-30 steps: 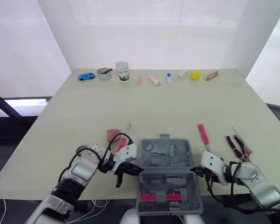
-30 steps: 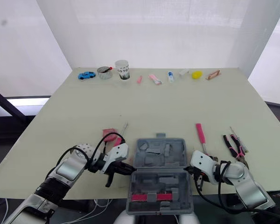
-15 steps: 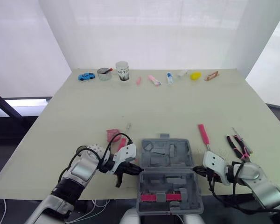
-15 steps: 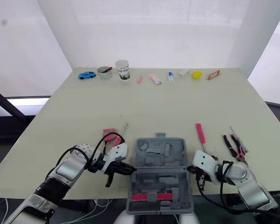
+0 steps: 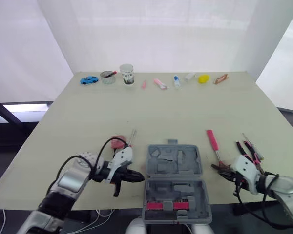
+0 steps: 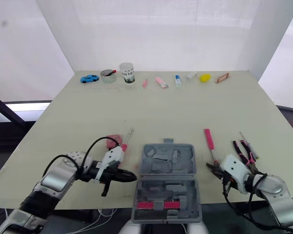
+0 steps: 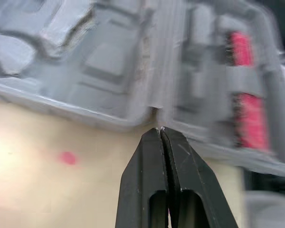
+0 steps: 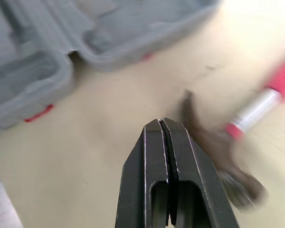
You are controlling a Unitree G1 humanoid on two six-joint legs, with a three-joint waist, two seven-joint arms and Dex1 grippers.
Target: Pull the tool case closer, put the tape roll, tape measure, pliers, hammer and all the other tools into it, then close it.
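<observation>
Well, I saw my left gripper (image 5: 141, 179), fingers pressed together, just beside the left edge of the open grey plastic tool case (image 5: 175, 168), and my right gripper (image 5: 219, 168), likewise pressed together, off its right side by the pink-handled hammer (image 5: 212, 140).

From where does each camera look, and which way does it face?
Left eye view: on the head, facing forward and down over the table; both arms show, left gripper and right gripper either side of the open tool case.
Right eye view: beside it, same scene, same arms.
Left wrist view: on the left wrist, looking along its shut fingers at the case's edge.
Right wrist view: on the right wrist, along its shut fingers toward the hammer and case.
Shared: all four show the case.
</observation>
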